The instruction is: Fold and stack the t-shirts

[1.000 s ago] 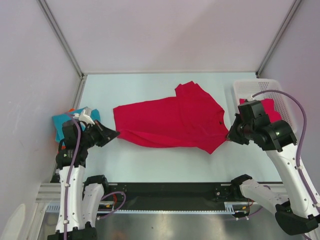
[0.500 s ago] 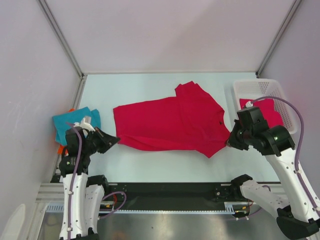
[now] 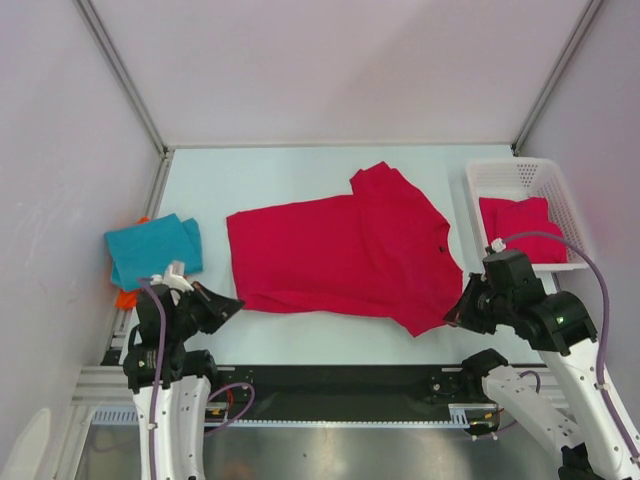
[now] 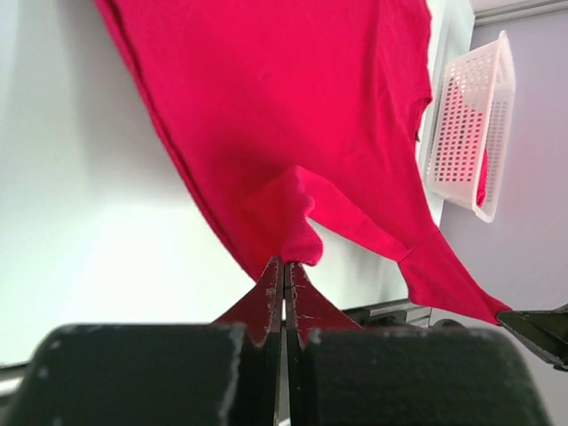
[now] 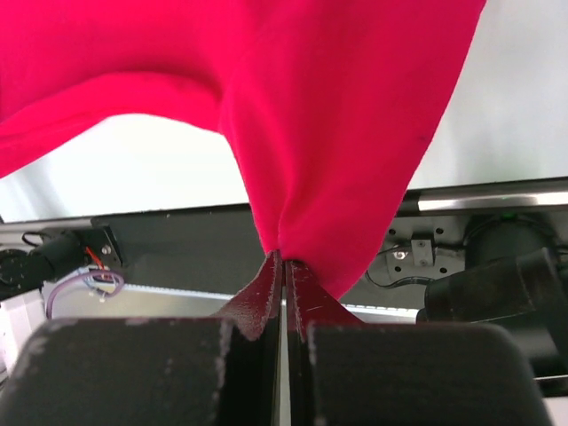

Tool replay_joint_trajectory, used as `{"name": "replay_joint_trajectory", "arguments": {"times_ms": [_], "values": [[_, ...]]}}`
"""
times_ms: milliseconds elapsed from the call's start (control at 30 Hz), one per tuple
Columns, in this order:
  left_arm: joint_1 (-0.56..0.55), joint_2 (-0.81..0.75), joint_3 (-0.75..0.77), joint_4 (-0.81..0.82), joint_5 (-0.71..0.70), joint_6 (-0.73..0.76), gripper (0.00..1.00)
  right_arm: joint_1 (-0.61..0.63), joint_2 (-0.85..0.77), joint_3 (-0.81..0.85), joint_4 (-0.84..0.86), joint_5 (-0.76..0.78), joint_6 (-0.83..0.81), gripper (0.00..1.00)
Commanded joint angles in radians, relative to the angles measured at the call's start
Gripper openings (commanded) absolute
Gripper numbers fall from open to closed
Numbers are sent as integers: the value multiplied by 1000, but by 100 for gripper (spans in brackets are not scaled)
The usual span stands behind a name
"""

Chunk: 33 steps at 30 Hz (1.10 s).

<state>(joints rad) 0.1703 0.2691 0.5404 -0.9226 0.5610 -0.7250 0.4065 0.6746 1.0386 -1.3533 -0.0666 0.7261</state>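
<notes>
A crimson red t-shirt [image 3: 340, 250] lies spread across the middle of the table. My left gripper [image 3: 235, 303] is shut on its near-left corner, and in the left wrist view the cloth [image 4: 284, 106] bunches into the closed tips [image 4: 284, 264]. My right gripper [image 3: 452, 318] is shut on the near-right corner. In the right wrist view the shirt [image 5: 337, 106] hangs from the closed tips [image 5: 283, 259]. A folded teal t-shirt [image 3: 155, 250] lies at the left on top of an orange one [image 3: 125, 298]. Another red t-shirt [image 3: 515, 228] lies in the basket.
The white mesh basket [image 3: 520, 175] stands at the right edge of the table and also shows in the left wrist view [image 4: 466, 133]. A black rail [image 3: 340, 380] runs along the near edge between the arm bases. Walls close in the back and both sides.
Both arms have drawn back toward the near edge, pulling the shirt's near corners with them. The right arm no longer covers the basket's red shirt.
</notes>
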Motion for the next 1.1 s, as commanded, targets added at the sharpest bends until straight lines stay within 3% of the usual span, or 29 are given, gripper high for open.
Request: {"name": "replay_joint_trajectory", "arguments": {"times_ms": [0,333,700,1067], "values": [[3,-41,24,-123,-7,-31,0,9,-35,-37,-165,-68,15,0],[0,-41,58,-219,-32,21,0,11,-66,-74,-161,-35,58,0],[1,163,107,102,-30,-40,0,11,184,227,-100,226,-27,0],[11,312,-59,442,39,-148,0,6,338,176,134,290,-56,0]]}}
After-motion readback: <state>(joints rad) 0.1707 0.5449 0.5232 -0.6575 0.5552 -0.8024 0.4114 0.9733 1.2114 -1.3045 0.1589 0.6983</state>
